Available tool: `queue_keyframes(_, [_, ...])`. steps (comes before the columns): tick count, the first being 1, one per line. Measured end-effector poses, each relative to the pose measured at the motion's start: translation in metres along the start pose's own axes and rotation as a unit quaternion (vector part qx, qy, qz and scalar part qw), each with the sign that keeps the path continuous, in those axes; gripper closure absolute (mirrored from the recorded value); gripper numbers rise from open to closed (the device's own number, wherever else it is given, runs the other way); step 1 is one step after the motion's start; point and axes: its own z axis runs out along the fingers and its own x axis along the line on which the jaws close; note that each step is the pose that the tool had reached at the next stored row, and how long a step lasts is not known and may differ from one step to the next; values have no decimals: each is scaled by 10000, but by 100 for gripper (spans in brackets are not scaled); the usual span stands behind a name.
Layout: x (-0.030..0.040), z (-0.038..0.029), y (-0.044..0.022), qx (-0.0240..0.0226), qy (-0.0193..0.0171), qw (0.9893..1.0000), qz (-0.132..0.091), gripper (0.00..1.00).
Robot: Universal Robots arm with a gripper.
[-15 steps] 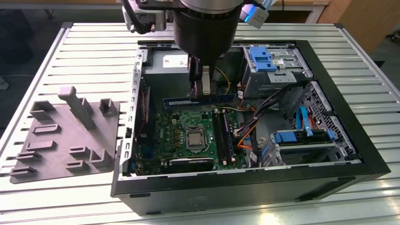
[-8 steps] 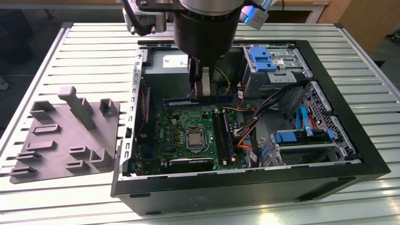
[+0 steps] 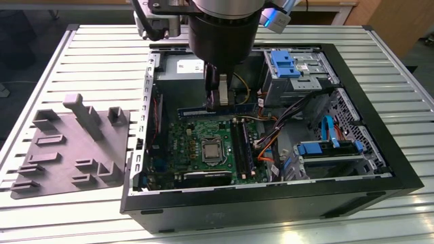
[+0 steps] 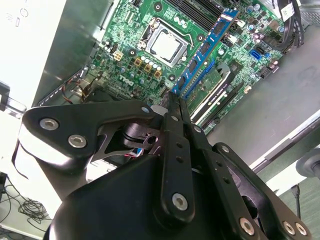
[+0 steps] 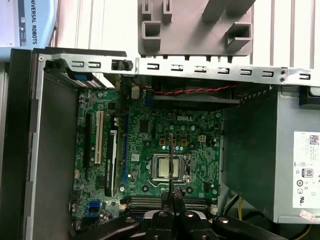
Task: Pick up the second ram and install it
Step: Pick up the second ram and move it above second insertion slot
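second ram (image 4: 206, 47) sits clamped between the fingers (image 4: 176, 132), held over the green motherboard (image 4: 127, 52).

The exterior view stood high above the slatted table (image 3: 101, 51) and looked down at a slant, far enough to take in the whole open computer case (image 3: 271, 203) and the grey tray (image 3: 68, 152) on the exterior view's left. The first wrist view looked past my gripper (image 5: 171, 196) almost straight down at the motherboard (image 5: 150, 135) from some height, while the second wrist view sat very near behind the gripper and looked along it obliquely. All three views shared the motherboard, its processor socket (image 5: 167, 167) and the second ram (image 4: 205, 50) that I held.
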Motion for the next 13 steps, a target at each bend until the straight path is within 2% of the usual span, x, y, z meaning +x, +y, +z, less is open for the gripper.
queue_keyframes(6, [1, 13, 0, 0, 0, 10000, 0, 88])
queue_keyframes(8, [4, 88, -4, 0, 0, 10000, 0, 88])
queue_keyframes(13, [5, 99, -4, 0, 0, 10000, 0, 88])
